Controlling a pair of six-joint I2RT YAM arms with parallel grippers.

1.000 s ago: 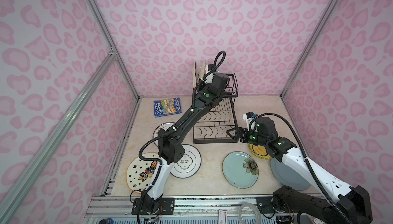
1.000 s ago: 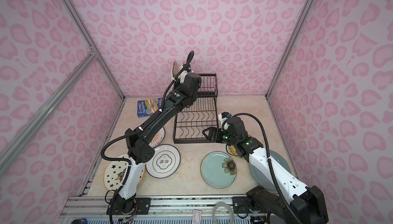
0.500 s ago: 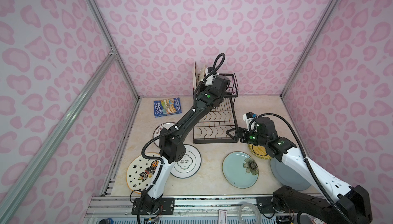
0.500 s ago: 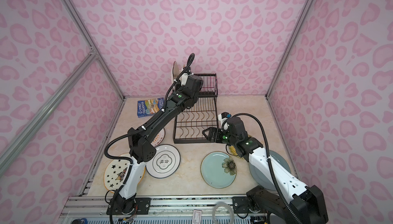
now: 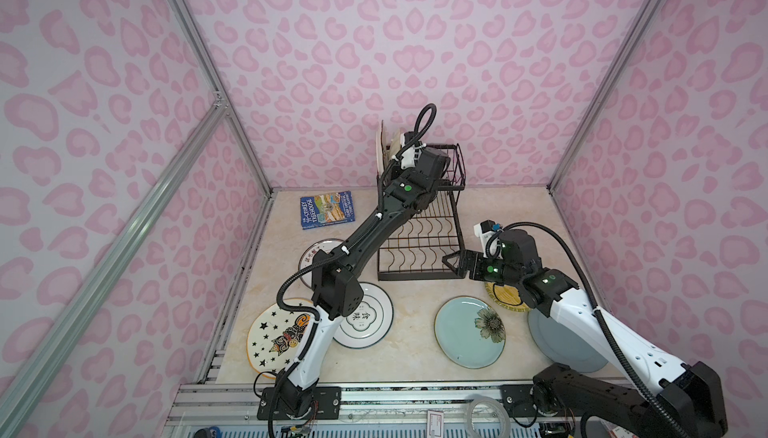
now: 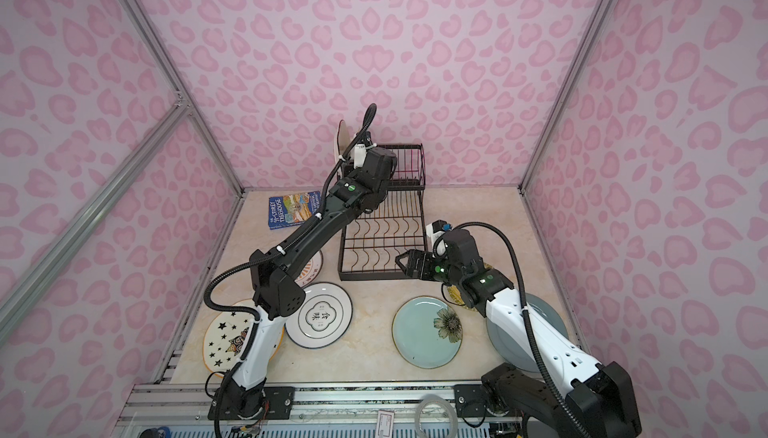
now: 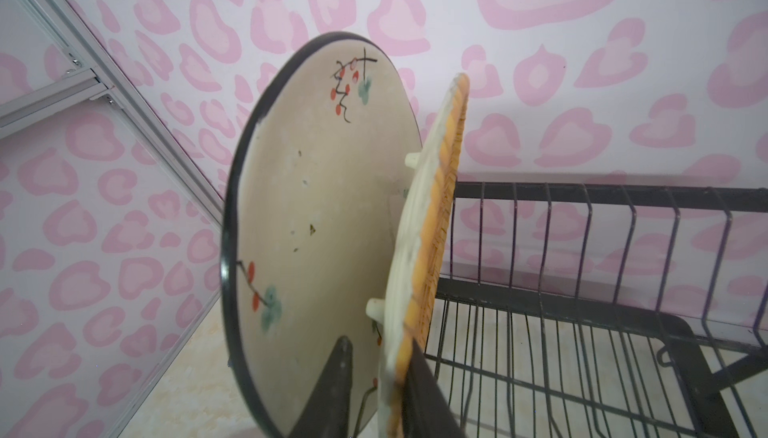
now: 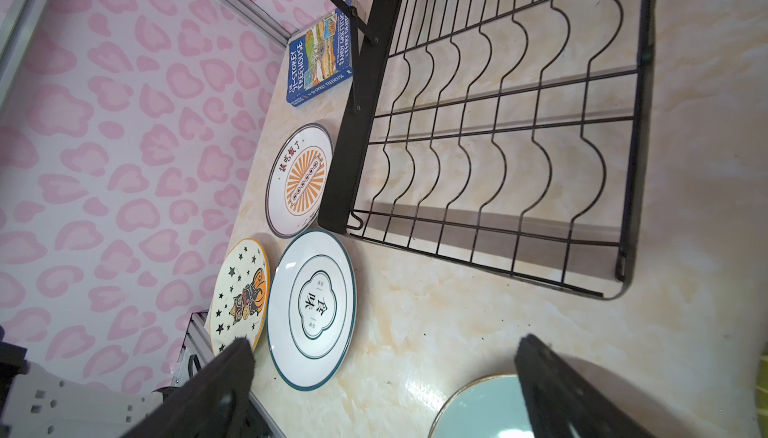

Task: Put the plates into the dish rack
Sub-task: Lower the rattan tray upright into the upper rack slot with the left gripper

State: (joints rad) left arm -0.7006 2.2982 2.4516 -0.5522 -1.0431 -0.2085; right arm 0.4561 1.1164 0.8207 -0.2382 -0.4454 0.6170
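The left claw [image 7: 379, 342] is straddling, slightly spread, the rim of the yellow plate [image 7: 442, 182] in the rack [image 7: 582, 195]; the right claw [image 8: 385, 340] is hovering spread wide.

Book [image 8: 320, 57]: "91-STOREY TREEHOUSE"; green-rimmed plate [image 8: 311, 309]: "食味"; sunburst plate [image 8: 299, 180]: "该吃饭了"

Two plates [image 7: 316, 207] upright, dish rack [image 5: 415, 278] left end; book [image 5: 327, 210] left of rack; six plates [image 5: 469, 332] flat around front.
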